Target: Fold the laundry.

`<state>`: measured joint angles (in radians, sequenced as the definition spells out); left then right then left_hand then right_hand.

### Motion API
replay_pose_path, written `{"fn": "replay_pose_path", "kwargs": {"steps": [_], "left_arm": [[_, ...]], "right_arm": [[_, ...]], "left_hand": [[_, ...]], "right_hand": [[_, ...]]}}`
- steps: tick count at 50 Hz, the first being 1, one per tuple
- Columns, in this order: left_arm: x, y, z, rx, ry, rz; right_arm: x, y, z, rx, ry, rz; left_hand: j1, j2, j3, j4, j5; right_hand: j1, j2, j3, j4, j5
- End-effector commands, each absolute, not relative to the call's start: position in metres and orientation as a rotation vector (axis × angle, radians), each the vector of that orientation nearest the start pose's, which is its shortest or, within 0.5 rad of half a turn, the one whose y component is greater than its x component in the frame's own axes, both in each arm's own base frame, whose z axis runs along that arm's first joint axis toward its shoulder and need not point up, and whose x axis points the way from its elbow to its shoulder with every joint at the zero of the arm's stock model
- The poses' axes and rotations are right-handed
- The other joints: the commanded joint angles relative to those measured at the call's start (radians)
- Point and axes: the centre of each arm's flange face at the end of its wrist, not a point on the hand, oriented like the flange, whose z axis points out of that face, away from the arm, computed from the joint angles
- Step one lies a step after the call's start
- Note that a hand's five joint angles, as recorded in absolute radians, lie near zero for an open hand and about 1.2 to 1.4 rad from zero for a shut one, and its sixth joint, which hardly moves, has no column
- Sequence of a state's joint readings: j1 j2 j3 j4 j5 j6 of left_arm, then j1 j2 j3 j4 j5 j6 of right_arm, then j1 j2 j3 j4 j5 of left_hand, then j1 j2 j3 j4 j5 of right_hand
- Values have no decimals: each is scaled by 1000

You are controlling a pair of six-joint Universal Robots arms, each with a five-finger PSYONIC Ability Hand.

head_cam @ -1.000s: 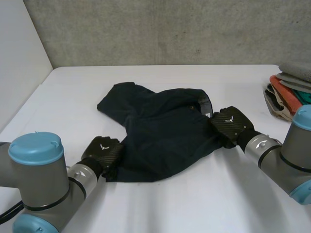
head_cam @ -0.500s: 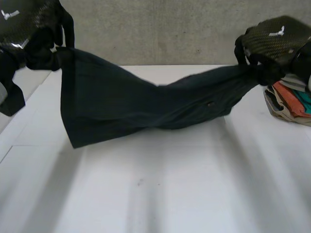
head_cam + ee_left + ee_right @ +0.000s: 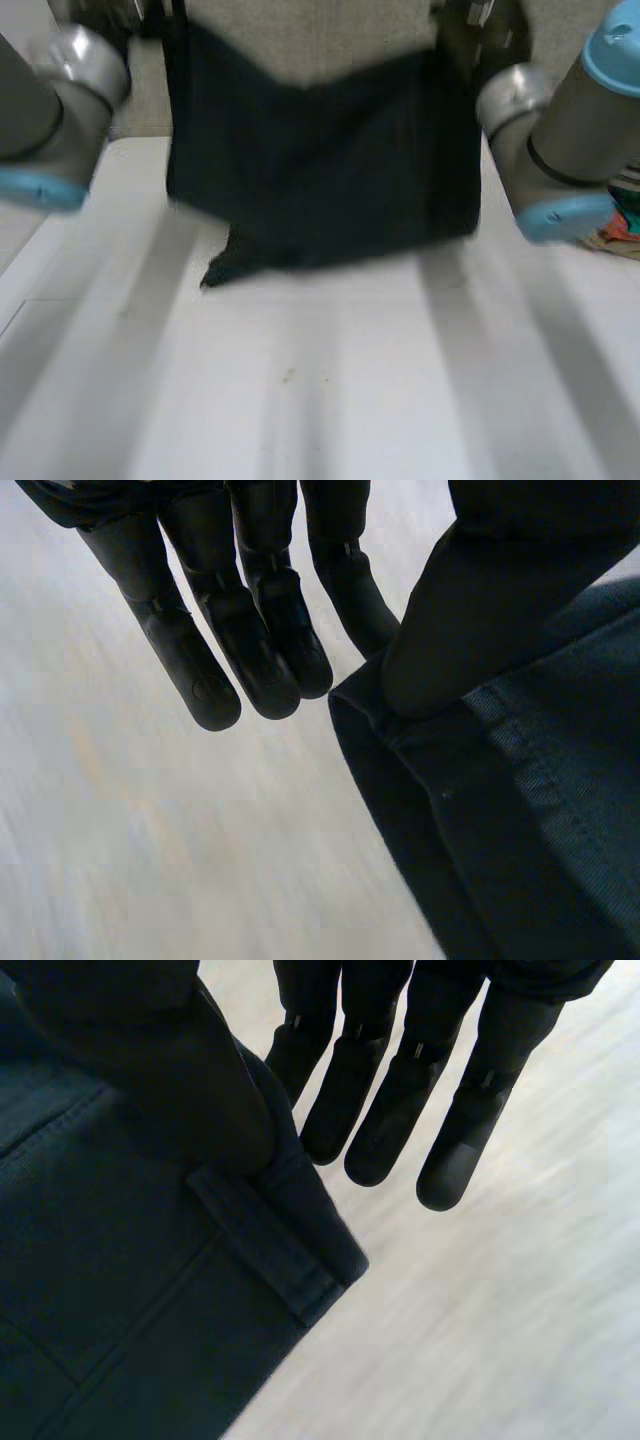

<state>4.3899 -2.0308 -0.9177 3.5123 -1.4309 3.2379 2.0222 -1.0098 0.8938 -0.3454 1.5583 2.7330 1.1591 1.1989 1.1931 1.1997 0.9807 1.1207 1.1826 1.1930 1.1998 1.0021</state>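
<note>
Up in the air over the white surface [image 3: 330,400]: a dark navy garment [image 3: 320,170], spread wide between the left arm [image 3: 55,110] and the right arm [image 3: 560,130]. Hangs broad and flat, with the top edge sagging in the middle and both top corners raised. Droops to a point at one lower corner on the left arm's side, close to the surface; cannot tell whether touching. Behind, a grey concrete wall [image 3: 320,40]. Past the right arm, at the far side of the surface, a pile of folded clothes [image 3: 620,225].

From the left wrist: left hand [image 3: 250,630] grasping the garment. Pinches a top corner of the hemmed edge under the thumb [image 3: 470,610]. Keeps the fingers [image 3: 190,670] straight and close together, just beside the cloth.

From the right wrist: right hand [image 3: 400,1110] grasping the garment too, at the opposite top corner. Presses the thumb [image 3: 150,1070] onto the waistband [image 3: 300,1210], next to a belt loop [image 3: 265,1255]. Holds the fingers [image 3: 455,1150] straight, side by side, just beside the cloth's edge, with the pale surface beyond.
</note>
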Motion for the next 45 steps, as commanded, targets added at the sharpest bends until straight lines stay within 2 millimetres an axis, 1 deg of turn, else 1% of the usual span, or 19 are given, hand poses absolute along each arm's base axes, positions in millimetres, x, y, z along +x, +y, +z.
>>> {"fn": "replay_pose_path", "kwargs": {"steps": [1, 3, 6, 11, 12, 14, 15, 16, 18, 19, 21, 22, 23, 27, 31, 33, 37, 42, 45], "left_arm": [[-266, -339, 488, 381, 903, -3376], [-263, -337, 489, 380, 921, -3368], [-259, -340, 475, 381, 1077, -3318], [-255, -349, 427, 402, 1404, -3203], [-257, -350, 408, 423, 1503, -3171], [-261, -350, 386, 464, 1607, -3132], [-264, -349, 364, 509, 1710, -3087], [-267, -348, 352, 536, 1764, -3060], [-271, -346, 327, 579, 1874, -3002], [-274, -344, 300, 617, 1990, -2928], [-276, -341, 274, 643, 2096, -2845], [-276, -340, 261, 650, 2146, -2799], [-274, -336, 238, 664, 2231, -2711], [-267, -322, 187, 708, 2421, -2473], [-260, -299, 164, 760, 2557, -2281], [-257, -289, 163, 790, 2591, -2225], [-252, -259, 173, 868, 2690, -2101], [-237, -208, 187, 1016, 2843, -1770], [-227, -184, 194, 1102, 2882, -1580]], "right_arm": [[314, -340, 434, -302, 757, -2894], [314, -339, 436, -314, 751, -2892], [318, -339, 426, -371, 828, -2855], [319, -348, 393, -465, 1014, -2772], [320, -351, 379, -500, 1082, -2740], [322, -352, 361, -551, 1167, -2694], [322, -353, 351, -574, 1212, -2670], [323, -353, 329, -630, 1296, -2613], [325, -353, 307, -687, 1369, -2556], [327, -353, 283, -750, 1432, -2499], [328, -351, 259, -819, 1492, -2443], [327, -350, 246, -854, 1522, -2417], [326, -349, 220, -917, 1591, -2365], [317, -343, 169, -1066, 1762, -2267], [305, -330, 151, -1168, 1906, -2150], [300, -322, 151, -1199, 1959, -2084], [289, -298, 158, -1303, 2083, -1878], [269, -260, 171, -1516, 2205, -1576], [245, -227, 177, -1675, 2308, -1283]], "left_hand": [[237, 197, 203, 197, 241], [237, 197, 203, 197, 241], [237, 197, 203, 197, 241], [237, 197, 203, 197, 241], [237, 197, 203, 197, 241], [237, 197, 203, 197, 241], [237, 197, 203, 197, 241], [237, 197, 203, 197, 241], [237, 197, 203, 197, 241], [237, 197, 203, 197, 241], [237, 197, 203, 197, 241], [237, 197, 203, 197, 241], [237, 197, 203, 197, 241], [237, 197, 203, 197, 241], [237, 197, 203, 197, 241], [237, 197, 203, 197, 241], [237, 197, 203, 197, 241], [237, 197, 203, 197, 241], [237, 197, 203, 197, 241]], "right_hand": [[276, 214, 203, 196, 220], [276, 214, 203, 196, 220], [276, 214, 203, 196, 220], [276, 214, 203, 196, 220], [276, 214, 203, 196, 220], [276, 214, 203, 196, 220], [276, 214, 203, 196, 220], [276, 214, 203, 196, 220], [276, 214, 203, 196, 220], [276, 214, 203, 196, 220], [276, 214, 203, 196, 220], [276, 214, 203, 196, 220], [276, 214, 203, 196, 220], [276, 214, 203, 196, 220], [276, 214, 203, 196, 220], [276, 214, 203, 196, 220], [276, 214, 203, 196, 220], [276, 214, 203, 196, 220], [276, 214, 203, 196, 220]]}}
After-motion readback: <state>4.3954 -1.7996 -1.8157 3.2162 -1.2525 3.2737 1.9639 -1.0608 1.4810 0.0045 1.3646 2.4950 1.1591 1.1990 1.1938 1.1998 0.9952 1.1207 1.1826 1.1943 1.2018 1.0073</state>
